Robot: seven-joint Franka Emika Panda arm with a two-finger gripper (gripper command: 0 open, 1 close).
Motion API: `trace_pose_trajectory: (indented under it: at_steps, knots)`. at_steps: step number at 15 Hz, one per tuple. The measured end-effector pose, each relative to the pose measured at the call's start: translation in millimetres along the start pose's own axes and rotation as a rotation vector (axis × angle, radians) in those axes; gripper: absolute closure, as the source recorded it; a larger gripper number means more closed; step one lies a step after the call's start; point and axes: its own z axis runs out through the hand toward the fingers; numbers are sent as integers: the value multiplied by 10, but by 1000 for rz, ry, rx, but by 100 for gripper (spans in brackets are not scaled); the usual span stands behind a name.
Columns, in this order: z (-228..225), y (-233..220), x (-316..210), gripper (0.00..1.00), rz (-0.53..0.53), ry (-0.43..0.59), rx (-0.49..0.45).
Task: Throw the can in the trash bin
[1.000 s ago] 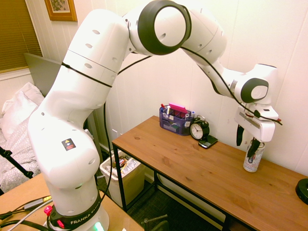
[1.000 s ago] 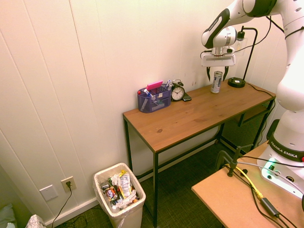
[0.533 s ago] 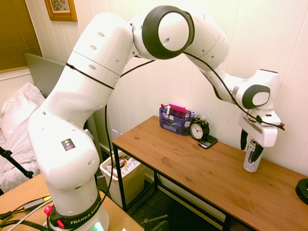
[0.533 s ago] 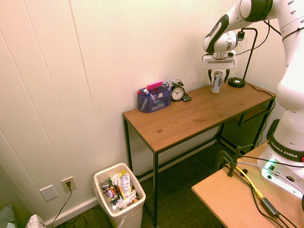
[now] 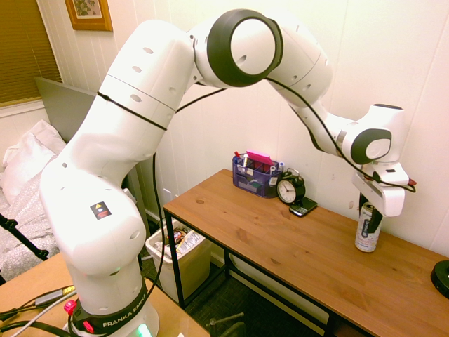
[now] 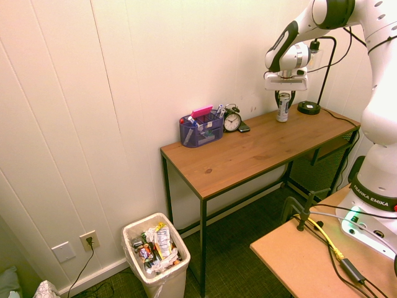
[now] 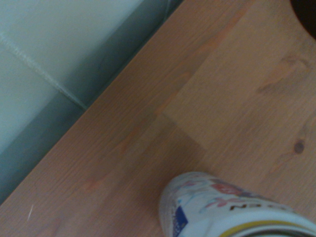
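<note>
The desk (image 5: 295, 246) is matt, grained wood on dark metal legs. The can (image 5: 367, 230) looks like glossy printed metal, though blurred close up. Below the desk, the trash bin (image 6: 162, 279) is smooth cream plastic.

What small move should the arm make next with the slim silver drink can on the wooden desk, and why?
Probably close the jaws on the slim silver drink can. The gripper is down around the can's top, which stands upright on the wooden desk, and whether the jaws already press it cannot be told. The cream plastic trash bin sits on the floor beside the desk, so a firm hold must come before lifting.
</note>
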Motion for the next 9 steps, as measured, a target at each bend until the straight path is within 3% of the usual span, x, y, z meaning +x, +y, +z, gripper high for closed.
trace_pose_trajectory:
  at_steps: [5,9]
  knots:
    - [-91,251,-90,100,2,-7,42]
    - [-338,760,-184,100,-71,-53,146]
